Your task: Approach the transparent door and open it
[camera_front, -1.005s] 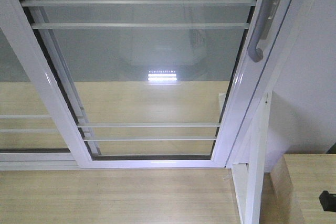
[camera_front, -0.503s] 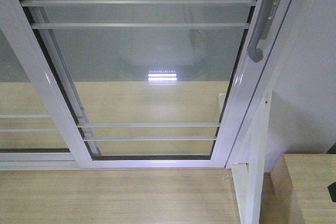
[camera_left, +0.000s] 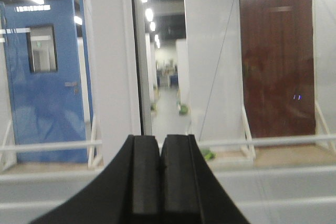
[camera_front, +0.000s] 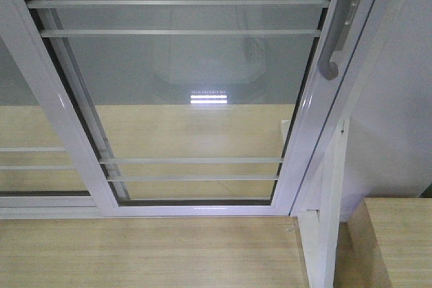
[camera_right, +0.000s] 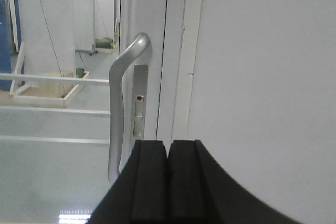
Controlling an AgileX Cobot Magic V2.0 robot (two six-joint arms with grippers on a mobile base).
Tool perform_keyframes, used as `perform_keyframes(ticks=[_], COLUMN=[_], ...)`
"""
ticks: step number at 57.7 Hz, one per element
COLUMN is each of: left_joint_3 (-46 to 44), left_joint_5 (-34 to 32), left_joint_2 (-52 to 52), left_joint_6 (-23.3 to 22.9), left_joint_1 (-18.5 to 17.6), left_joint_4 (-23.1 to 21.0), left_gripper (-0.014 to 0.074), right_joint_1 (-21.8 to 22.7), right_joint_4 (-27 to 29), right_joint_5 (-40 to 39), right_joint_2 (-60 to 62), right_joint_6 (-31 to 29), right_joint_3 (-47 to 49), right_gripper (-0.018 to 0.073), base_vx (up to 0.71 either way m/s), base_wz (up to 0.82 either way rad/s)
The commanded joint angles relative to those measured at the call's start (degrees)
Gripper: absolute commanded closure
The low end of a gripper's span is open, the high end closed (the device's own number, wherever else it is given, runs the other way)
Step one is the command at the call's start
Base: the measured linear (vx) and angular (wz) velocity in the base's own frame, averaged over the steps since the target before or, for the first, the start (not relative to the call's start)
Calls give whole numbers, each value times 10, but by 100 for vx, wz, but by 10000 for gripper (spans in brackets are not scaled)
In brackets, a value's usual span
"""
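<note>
1. Front view:
   - The door [camera_front: 196, 92] fills the frame and seems shut against the right jamb. Its handle [camera_front: 334, 42] sits on the right stile, at upper right.
   - No gripper shows here.
   - A similar barred panel [camera_front: 20, 160] overlaps it at left and has no handle. Working on that one would open nothing.
   - Pressing on the glass or the thin bars, not the handle, could slip or strain the pane.

2. Left wrist view:
   - The left gripper [camera_left: 160, 145] has its pads pressed together. It holds nothing and touches nothing visible.
   - It looks through the glass at a blue door [camera_left: 47, 82] and a brown door [camera_left: 278, 61] well beyond.
   - The clear pane is hard to judge, so an advance could knock it.

3. Right wrist view:
   - The right gripper [camera_right: 168, 148] also has its pads together and is empty.
   - It points at the stile, with the handle just to its left and not touched.
   - With the pads together it cannot take the handle. On this line it would likely meet the stile or the wall [camera_right: 262, 77].
   - Pulling outward instead of sideways could jam the slider.
</note>
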State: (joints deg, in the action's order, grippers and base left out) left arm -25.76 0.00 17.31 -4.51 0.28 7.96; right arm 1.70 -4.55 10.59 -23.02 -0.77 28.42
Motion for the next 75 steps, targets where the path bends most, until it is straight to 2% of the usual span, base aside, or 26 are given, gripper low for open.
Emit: perform_keyframes(ticks=[1,13,18,25,33,41,49,55,60,75], left_joint_3=[-22,-22,-22,-22,-22,-22,-22,-22,-22,-22], left_joint_5=[-27,33,57,76,78,90,91,91,91,101], left_joint_2=[62,158,181,195,201,201,201,201,201,201], left_joint_6=[0,-6,-6,-6,-6,-6,-6,-6,-6,-6], left_joint_1=[-2,-2,-2,-2,-2,-2,-2,-2,-2,-2], left_joint_4=[1,0,0,0,0,0,0,0,0,0], left_gripper=[602,596,584,545,458,323,226,207,208,208], right_joint_1=[-2,-2,-2,-2,-2,-2,-34,-62,-65,-65], right_joint_4=[-5,-4,-5,-5,-5,46,50,41,50,46], right_joint_5=[-59,-57,-57,-57,-58,-66,-134,-201,-247,-268], right_joint_2=[-57,-160,-191,-217,-238,-268,-311,-344,-384,-516], right_joint_6=[-8,-8,-9,-9,-9,17,14,15,21,21], right_joint_3=[20,20,20,20,20,20,20,26,43,143], right_gripper=[567,559,526,424,258,141,131,132,137,137], base_vx=[0,0,0,0,0,0,0,0,0,0], base_wz=[0,0,0,0,0,0,0,0,0,0])
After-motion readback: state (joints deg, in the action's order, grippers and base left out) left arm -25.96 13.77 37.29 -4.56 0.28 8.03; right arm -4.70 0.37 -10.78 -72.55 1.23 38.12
